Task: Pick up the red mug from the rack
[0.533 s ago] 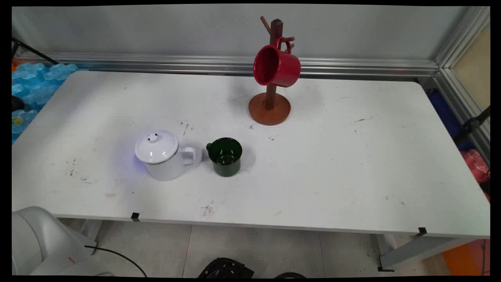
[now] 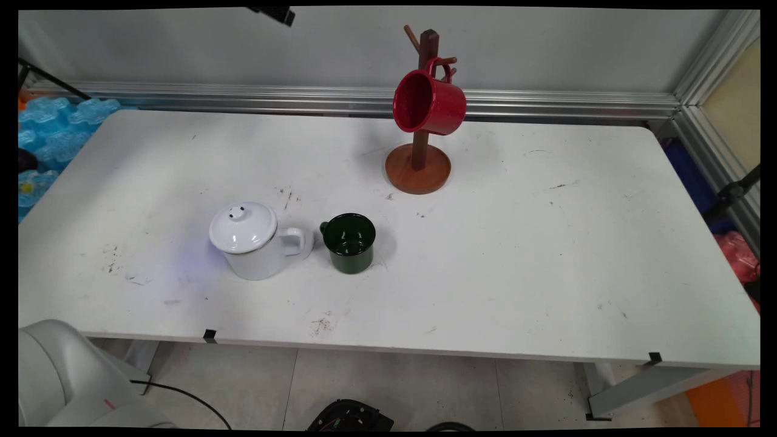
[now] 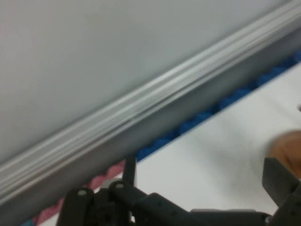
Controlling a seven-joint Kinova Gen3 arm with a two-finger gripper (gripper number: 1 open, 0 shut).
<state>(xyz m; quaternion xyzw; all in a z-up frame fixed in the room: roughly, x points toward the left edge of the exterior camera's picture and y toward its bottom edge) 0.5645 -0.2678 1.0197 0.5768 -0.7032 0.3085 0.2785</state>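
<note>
Only a black tip of my gripper (image 2: 274, 13) shows in the main view, at the top edge, high above the table's far left part. In the hand view the gripper (image 3: 202, 176) is open with nothing between its fingers (image 3: 130, 170), and it faces the back wall's metal rail (image 3: 141, 110) and the table's far edge. A red mug (image 2: 428, 103) hangs on a brown wooden mug tree (image 2: 419, 164) at the back middle. A white lidded pot (image 2: 252, 240) and a dark green mug (image 2: 349, 242) stand side by side, near the front left.
The white table (image 2: 546, 255) ends at a metal rail (image 2: 243, 97) along the wall. Blue padding (image 2: 48, 130) lies beyond the left edge. A brown blur, perhaps the tree's base (image 3: 288, 147), sits at the hand view's right edge.
A black tip of the gripper has come into the main view at its top edge. The pot, both mugs and the tree have not moved.
</note>
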